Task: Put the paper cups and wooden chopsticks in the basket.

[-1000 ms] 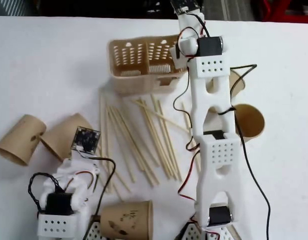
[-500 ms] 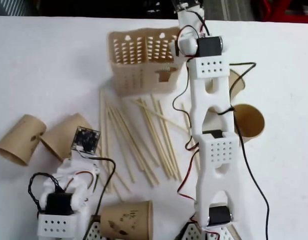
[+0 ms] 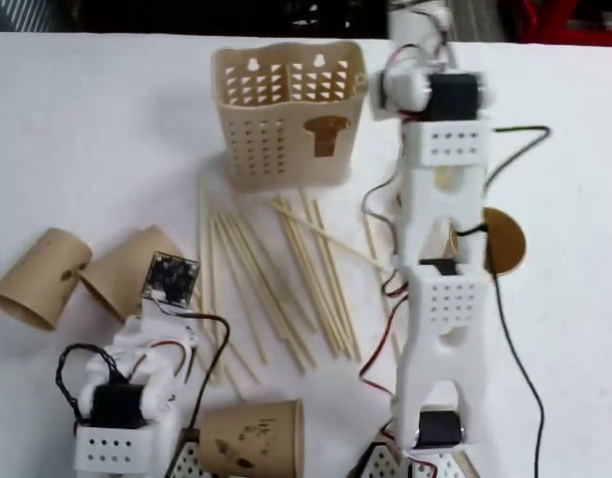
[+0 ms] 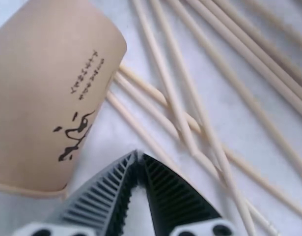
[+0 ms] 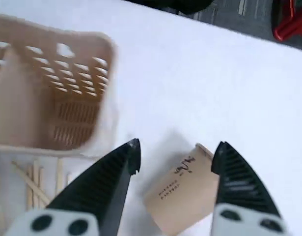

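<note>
1. The right gripper is spread wide and holds nothing.
2. A paper cup lies on its side on the white table, in the gap between its fingers.
3. The basket stands upright near one finger's outer side.
4. The left gripper is closed tip to tip, empty.
5. A second paper cup lies just beside its tips, with wooden chopsticks scattered ahead of them.
</note>
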{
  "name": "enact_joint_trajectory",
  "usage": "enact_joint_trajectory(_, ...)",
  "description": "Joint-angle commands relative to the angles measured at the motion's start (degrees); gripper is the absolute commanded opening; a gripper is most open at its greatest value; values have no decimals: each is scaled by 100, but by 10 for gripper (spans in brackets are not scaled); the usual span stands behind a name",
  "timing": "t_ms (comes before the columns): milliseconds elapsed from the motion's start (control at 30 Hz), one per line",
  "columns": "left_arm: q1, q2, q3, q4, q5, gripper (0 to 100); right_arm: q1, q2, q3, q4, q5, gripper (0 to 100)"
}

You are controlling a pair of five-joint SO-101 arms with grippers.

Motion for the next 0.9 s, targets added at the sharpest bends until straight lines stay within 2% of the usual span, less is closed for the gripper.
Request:
enact_joint_trajectory(0,84,-57,-18,18,53,25,470,-655,378,48,-88,211)
enact_joint_trajectory(200,84,-57,-18,18,53,25,927,-1701,2101,48,-79,211)
enact_joint_trajectory(533,84,-57,-18,18,53,25,936,-3890,5758,31,-79,211)
enact_joint_trajectory(867,84,-57,-18,18,53,25,945,-4031,7578,-444,-79,212)
